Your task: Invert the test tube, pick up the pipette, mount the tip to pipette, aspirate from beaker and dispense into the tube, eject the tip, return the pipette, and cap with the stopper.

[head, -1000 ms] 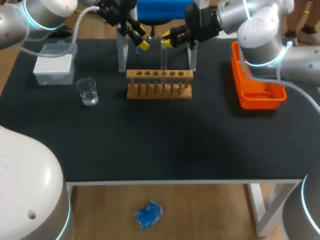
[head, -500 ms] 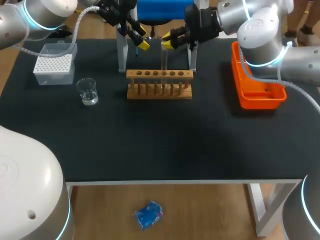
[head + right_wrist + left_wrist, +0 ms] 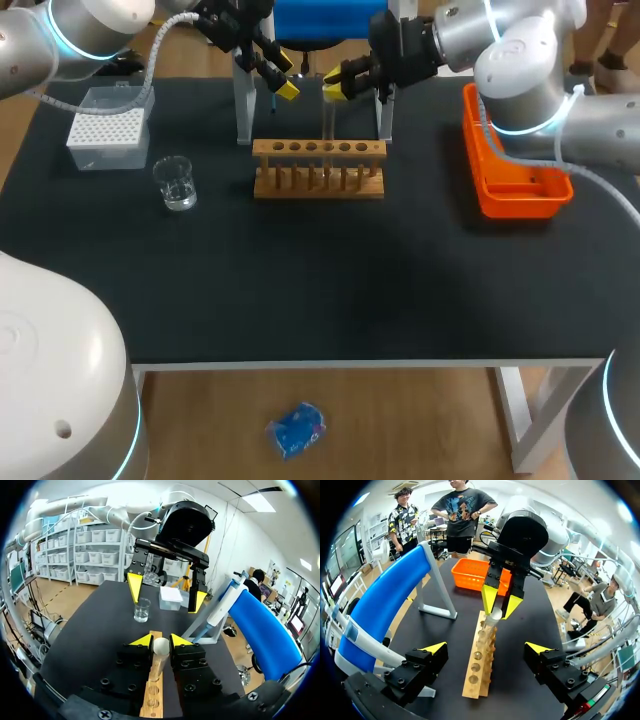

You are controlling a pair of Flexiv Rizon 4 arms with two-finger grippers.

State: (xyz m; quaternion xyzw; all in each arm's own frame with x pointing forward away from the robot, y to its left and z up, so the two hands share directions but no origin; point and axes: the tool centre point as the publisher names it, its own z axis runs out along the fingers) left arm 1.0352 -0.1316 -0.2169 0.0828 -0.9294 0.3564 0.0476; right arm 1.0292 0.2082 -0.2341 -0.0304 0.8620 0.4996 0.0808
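Right gripper point(image 3: 161, 641): fingers clamped on the upper end of the tube point(image 3: 327, 118) from two sides. The tube stands upright over the rack point(image 3: 318, 168), its lower end at the row of holes; whether it is seated cannot be told. Left gripper point(image 3: 486, 649): fingers wide apart, empty, just beside the right gripper above the rack's far side. Pipette point(image 3: 223, 605) on its stand. Beaker point(image 3: 176, 183) and tip box point(image 3: 108, 128) to the rack's left, orange tray point(image 3: 510, 170) to its right.
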